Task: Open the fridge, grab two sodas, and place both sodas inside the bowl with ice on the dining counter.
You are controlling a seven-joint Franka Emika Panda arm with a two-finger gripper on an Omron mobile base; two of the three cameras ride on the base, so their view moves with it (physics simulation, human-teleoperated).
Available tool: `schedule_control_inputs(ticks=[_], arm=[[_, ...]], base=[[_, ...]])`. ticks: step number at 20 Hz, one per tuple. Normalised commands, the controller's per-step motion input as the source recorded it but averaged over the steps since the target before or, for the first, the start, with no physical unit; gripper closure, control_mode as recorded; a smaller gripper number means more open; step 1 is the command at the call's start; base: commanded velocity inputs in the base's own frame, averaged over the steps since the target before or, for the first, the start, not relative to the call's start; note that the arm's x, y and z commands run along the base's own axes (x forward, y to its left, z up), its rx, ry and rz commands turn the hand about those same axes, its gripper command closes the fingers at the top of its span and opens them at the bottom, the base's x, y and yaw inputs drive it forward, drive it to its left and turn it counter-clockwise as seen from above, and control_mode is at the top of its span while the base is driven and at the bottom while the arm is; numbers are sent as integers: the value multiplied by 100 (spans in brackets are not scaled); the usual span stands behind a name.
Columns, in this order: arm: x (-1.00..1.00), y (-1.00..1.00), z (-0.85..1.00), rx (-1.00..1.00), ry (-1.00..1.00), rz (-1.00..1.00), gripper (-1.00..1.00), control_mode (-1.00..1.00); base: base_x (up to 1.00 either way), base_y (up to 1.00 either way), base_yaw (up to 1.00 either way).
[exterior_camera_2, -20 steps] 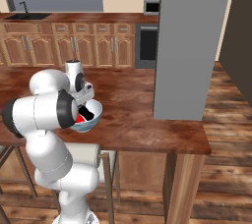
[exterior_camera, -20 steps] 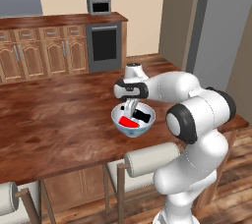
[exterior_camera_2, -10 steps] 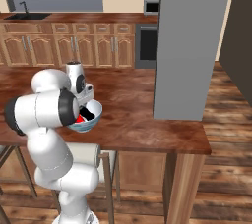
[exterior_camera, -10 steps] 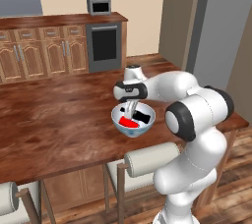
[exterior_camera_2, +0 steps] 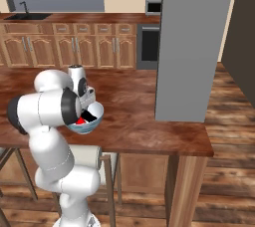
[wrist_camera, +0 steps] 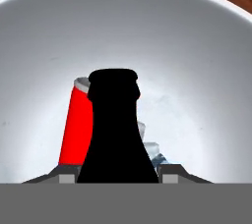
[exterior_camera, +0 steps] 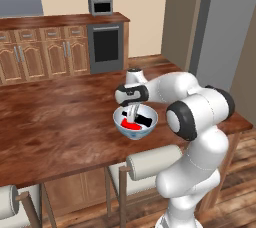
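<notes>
The white bowl with ice (exterior_camera: 120, 122) stands on the dark wood dining counter (exterior_camera: 50, 127) near its front edge. My gripper (exterior_camera: 131, 112) reaches down into it, shut on the black cola bottle (wrist_camera: 115, 134), whose neck points away between my fingertips. The red can (wrist_camera: 76, 129) lies beside the bottle on the ice cubes (wrist_camera: 150, 148), inside the bowl's wall (wrist_camera: 197, 46). From the right base view, the bowl (exterior_camera_2: 92, 124) sits behind my arm, showing the red can (exterior_camera_2: 79, 121) and the bottle (exterior_camera_2: 88, 116). The grey fridge (exterior_camera_2: 191, 47) rises past the counter's right end.
White-cushioned stools (exterior_camera: 150, 159) are tucked under the counter's near edge just below the bowl. Light wood cabinets (exterior_camera: 45, 52) and a dark oven (exterior_camera: 106, 42) line the far wall. The counter's right end (exterior_camera_2: 199, 144) lies close to the fridge.
</notes>
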Motion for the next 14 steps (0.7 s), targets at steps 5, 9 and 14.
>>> schedule_control_inputs(ticks=[5, 9, 14], arm=[[2, 0, -15, 0, 0, 3, -100, -100], [0, 0, -4, 0, -1, 2, -100, -100], [-22, 0, 16, 0, -9, 0, -100, -100]], base=[[0, 0, 0], [0, 0, 0], [0, 0, 0]])
